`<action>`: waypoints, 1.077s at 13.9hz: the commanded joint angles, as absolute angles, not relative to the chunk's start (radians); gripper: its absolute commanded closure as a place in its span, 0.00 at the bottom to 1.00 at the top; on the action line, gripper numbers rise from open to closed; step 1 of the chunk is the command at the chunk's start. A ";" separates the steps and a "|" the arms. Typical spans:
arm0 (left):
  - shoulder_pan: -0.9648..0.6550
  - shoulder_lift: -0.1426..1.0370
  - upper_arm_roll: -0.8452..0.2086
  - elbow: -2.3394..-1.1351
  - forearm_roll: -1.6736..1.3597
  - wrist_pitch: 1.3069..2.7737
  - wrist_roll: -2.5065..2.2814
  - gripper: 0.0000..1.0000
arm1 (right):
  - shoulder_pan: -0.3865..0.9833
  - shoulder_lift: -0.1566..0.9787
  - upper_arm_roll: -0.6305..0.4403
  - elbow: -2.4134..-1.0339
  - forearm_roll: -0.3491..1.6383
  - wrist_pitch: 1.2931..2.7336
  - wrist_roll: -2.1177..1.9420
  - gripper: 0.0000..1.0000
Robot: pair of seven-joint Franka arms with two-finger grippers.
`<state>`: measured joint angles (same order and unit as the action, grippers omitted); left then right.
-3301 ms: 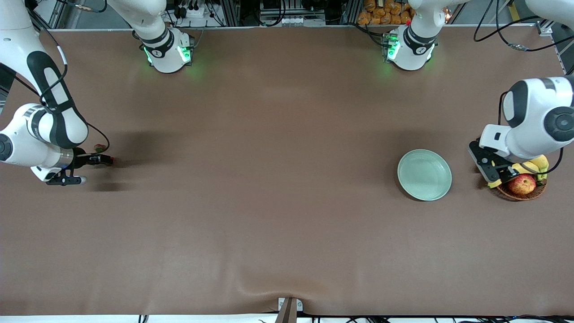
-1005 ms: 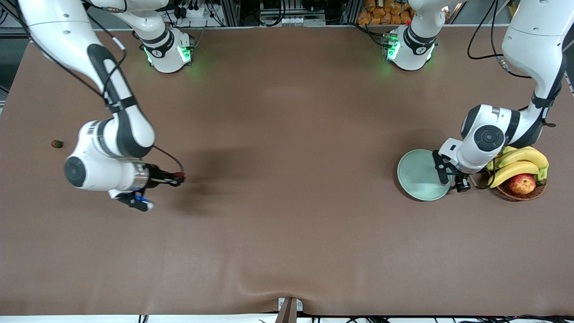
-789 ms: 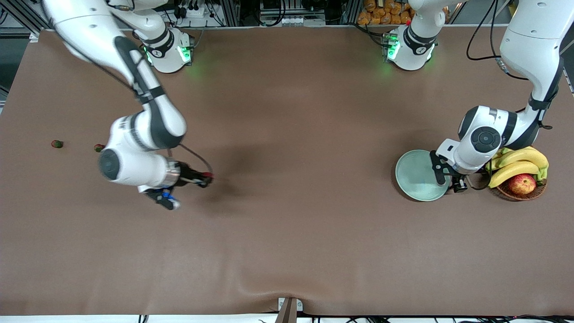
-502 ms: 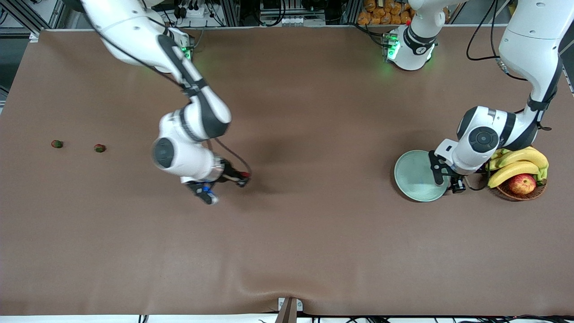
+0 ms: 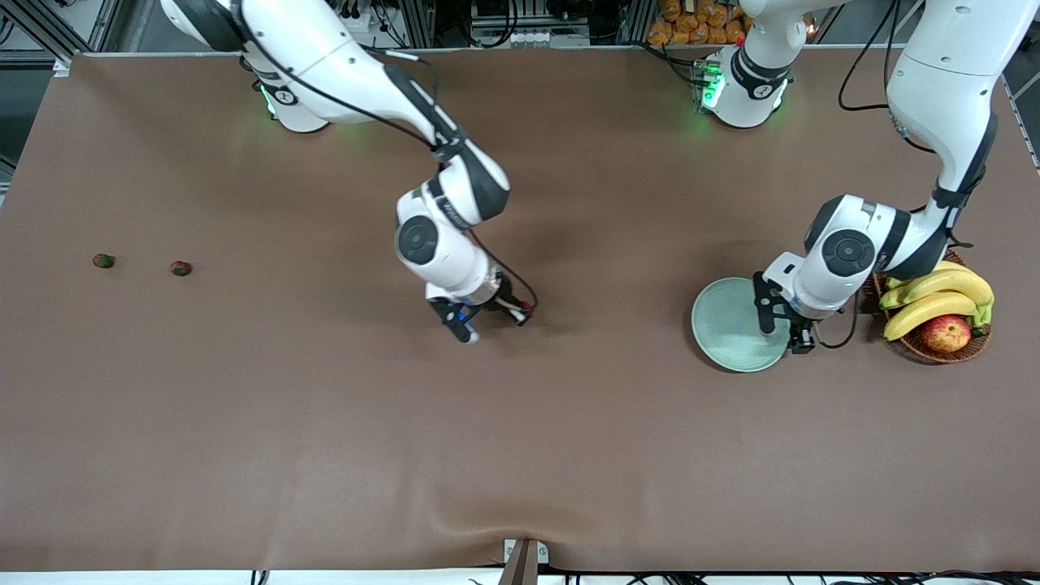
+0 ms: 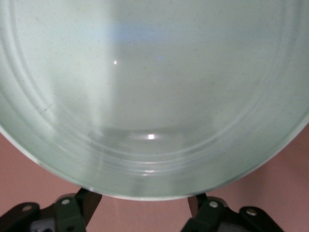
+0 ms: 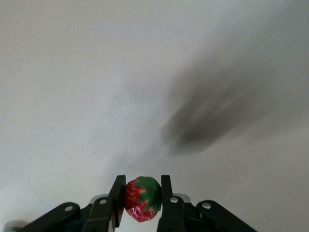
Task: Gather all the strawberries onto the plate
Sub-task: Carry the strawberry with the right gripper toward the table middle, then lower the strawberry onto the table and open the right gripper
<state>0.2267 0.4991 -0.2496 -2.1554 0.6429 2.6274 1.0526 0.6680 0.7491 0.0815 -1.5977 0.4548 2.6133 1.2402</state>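
My right gripper (image 5: 526, 311) is shut on a strawberry (image 7: 142, 199), red with a green top, and holds it over the middle of the table; the berry shows as a red speck in the front view (image 5: 530, 308). Two more strawberries (image 5: 103, 261) (image 5: 181, 268) lie on the table at the right arm's end. The pale mint-green plate (image 5: 727, 325) sits toward the left arm's end and fills the left wrist view (image 6: 154, 96). My left gripper (image 5: 782, 329) is open, with its fingers (image 6: 83, 207) spread wide against the plate's rim on the basket side; the rim hides the fingertips.
A brown wicker basket (image 5: 967, 348) with bananas (image 5: 934, 296) and a red-yellow apple (image 5: 945, 333) stands beside the plate at the left arm's end. A brown mat (image 5: 520, 447) covers the table.
My right arm has carried the strawberry from its end of the table to the middle. My left gripper has left the basket and slid the plate a little toward the middle.
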 commanded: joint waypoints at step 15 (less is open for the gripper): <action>0.202 0.473 -0.259 -2.080 0.664 2.590 1.104 0.00 | 0.664 0.744 0.014 -1.506 0.416 2.481 1.301 0.00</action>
